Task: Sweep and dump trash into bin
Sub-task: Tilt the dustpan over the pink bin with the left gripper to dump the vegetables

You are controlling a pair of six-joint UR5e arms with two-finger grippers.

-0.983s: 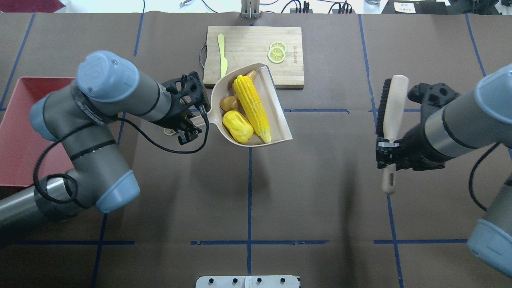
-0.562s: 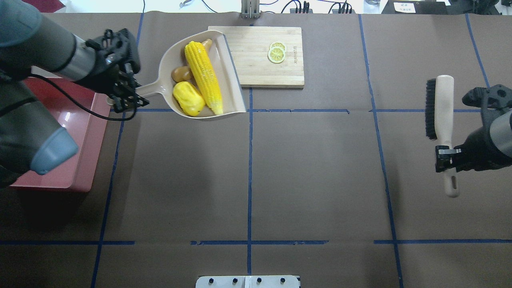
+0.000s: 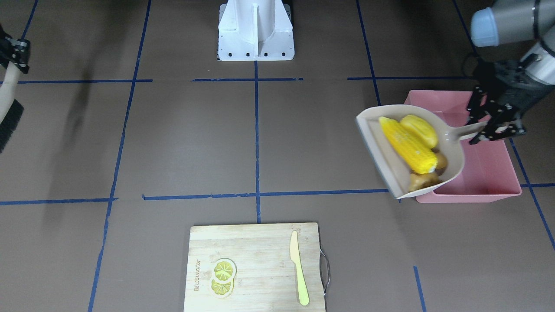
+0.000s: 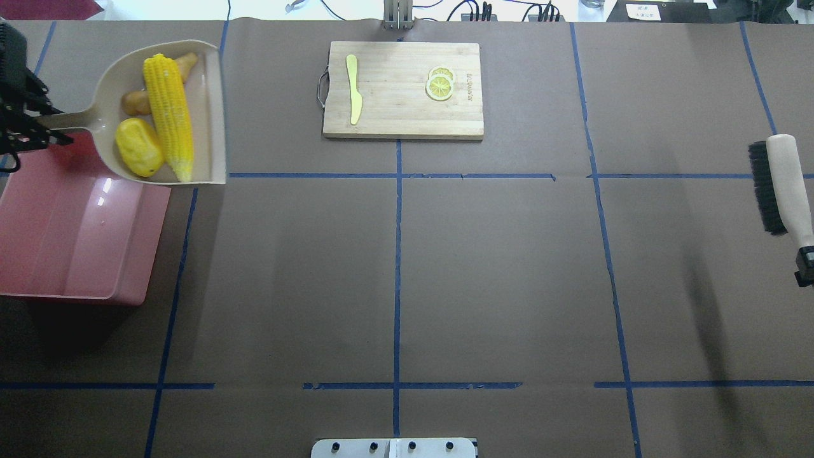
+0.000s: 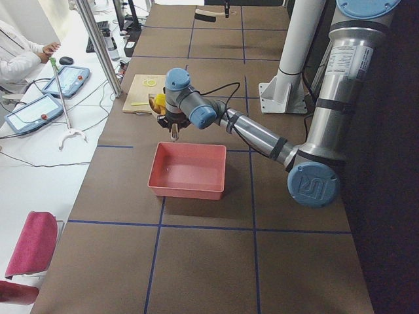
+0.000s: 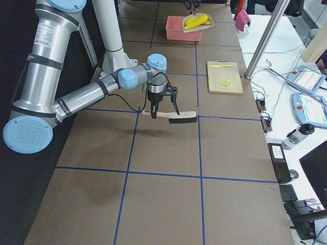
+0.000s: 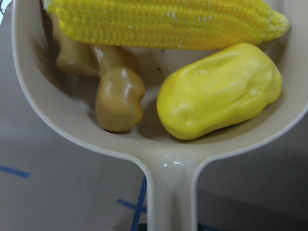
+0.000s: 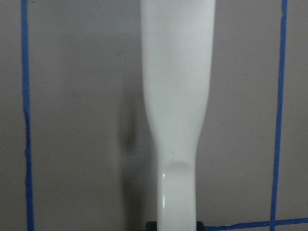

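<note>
My left gripper (image 4: 25,124) is shut on the handle of the beige dustpan (image 4: 210,114) and holds it in the air over the far inner corner of the pink bin (image 4: 76,242). In the pan lie the yellow corn cob (image 4: 168,114), the rounded yellow lump (image 4: 138,146) and the tan ginger root (image 4: 137,102). The left wrist view shows them close up: corn cob (image 7: 163,21), lump (image 7: 219,91), ginger root (image 7: 118,98). The bin (image 3: 481,173) has nothing in it. My right gripper (image 3: 14,51) is shut on the handle of the brush (image 4: 785,181), above the right part of the table.
A wooden cutting board (image 4: 400,89) lies at the far middle with a pale yellow-green knife (image 4: 353,89) and lemon slices (image 4: 440,83) on it. The robot's white base (image 3: 256,30) stands at the near middle. An operator (image 5: 19,59) sits beyond the table.
My left arm has carried the loaded dustpan left, from beside the cutting board to over the bin's corner. My right arm has moved the brush right, toward the table's edge.
</note>
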